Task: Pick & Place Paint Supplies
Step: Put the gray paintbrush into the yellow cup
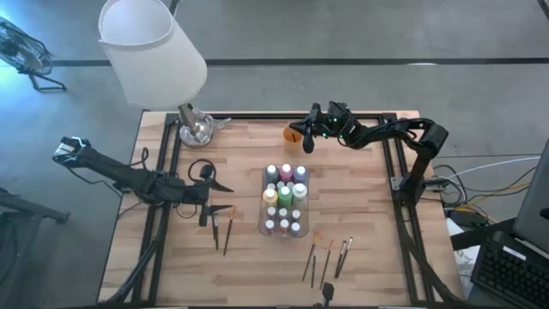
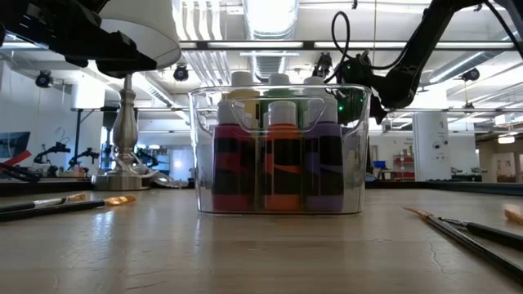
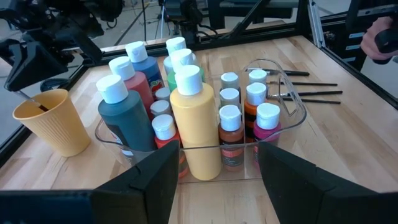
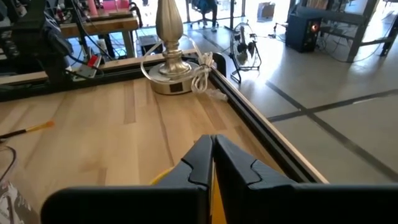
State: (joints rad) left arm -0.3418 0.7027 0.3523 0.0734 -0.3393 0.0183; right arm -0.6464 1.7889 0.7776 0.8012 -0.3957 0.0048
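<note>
Several paint bottles (image 1: pixel 285 196) stand upright in a clear tray (image 3: pixel 293 107) at the table's middle. My left gripper (image 1: pixel 221 196) is open at the tray's left side, level and short of it, with the bottles (image 3: pixel 189 118) straight ahead. My right gripper (image 1: pixel 304 137) hovers shut over an orange cup (image 1: pixel 292 133) at the far edge. A thin dark paintbrush (image 3: pixel 34 101) slants from it into the cup (image 3: pixel 53 124). Two brushes (image 1: pixel 221 230) lie left of the tray and several brushes (image 1: pixel 328 260) near the front edge. My right gripper has the thin paintbrush's upper end (image 3: pixel 23 94) at its shut fingertips, coming from above the cup, nearly level. The fingers (image 4: pixel 202 158) themselves hide the place of contact. The brush slants down below them, its lower end inside the cup.
A table lamp with a white shade (image 1: pixel 154 51) and a metal base (image 1: pixel 196 129) stands at the far left corner, its cord coiled beside the base (image 4: pixel 200 73). Black frame rails (image 1: pixel 399 163) run along the table's sides. A hand (image 3: pixel 384 38) shows beyond the table.
</note>
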